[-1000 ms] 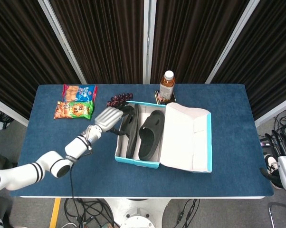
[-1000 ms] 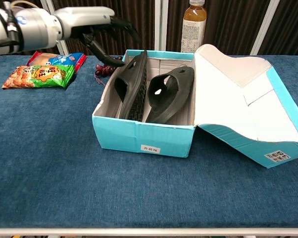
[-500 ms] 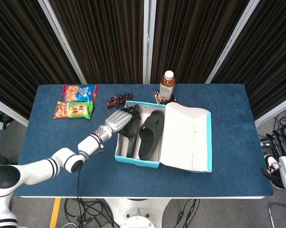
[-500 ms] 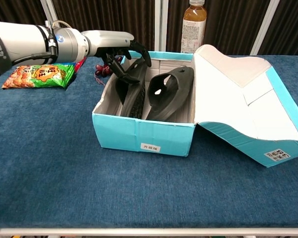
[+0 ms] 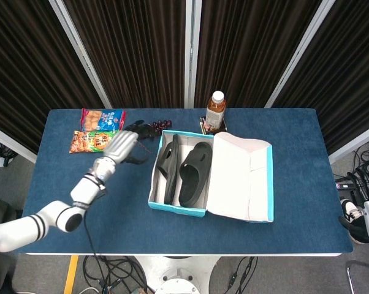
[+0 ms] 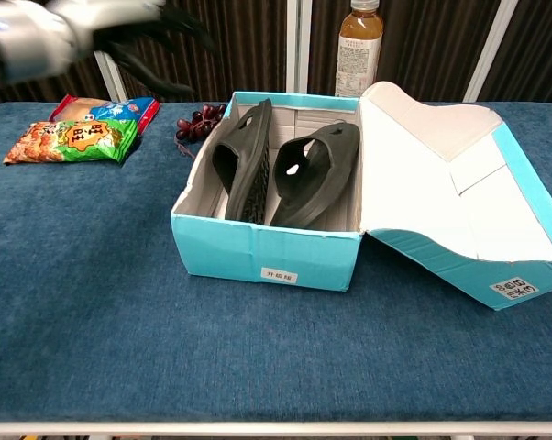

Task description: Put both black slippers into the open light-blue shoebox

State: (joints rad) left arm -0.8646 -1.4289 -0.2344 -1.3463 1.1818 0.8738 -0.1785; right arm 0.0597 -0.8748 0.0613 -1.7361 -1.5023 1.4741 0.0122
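Note:
The light-blue shoebox (image 5: 175,207) (image 6: 258,247) stands open mid-table, its lid (image 5: 243,177) (image 6: 459,197) folded out to the right. Both black slippers lie inside on their edges: the left slipper (image 5: 168,168) (image 6: 242,165) and the right slipper (image 5: 194,173) (image 6: 317,172). My left hand (image 5: 120,146) (image 6: 134,27) hovers up and to the left of the box, blurred by motion, fingers spread, holding nothing. My right hand is at the right edge of the head view.
Two snack bags (image 5: 97,133) (image 6: 79,128) lie at the far left. A bunch of dark grapes (image 5: 152,129) (image 6: 198,124) sits behind the box's left corner. A drink bottle (image 5: 216,110) (image 6: 359,46) stands behind the box.
My left hand has let go of the left slipper and pulled up and away to the left. That slipper now rests in the box on its edge.

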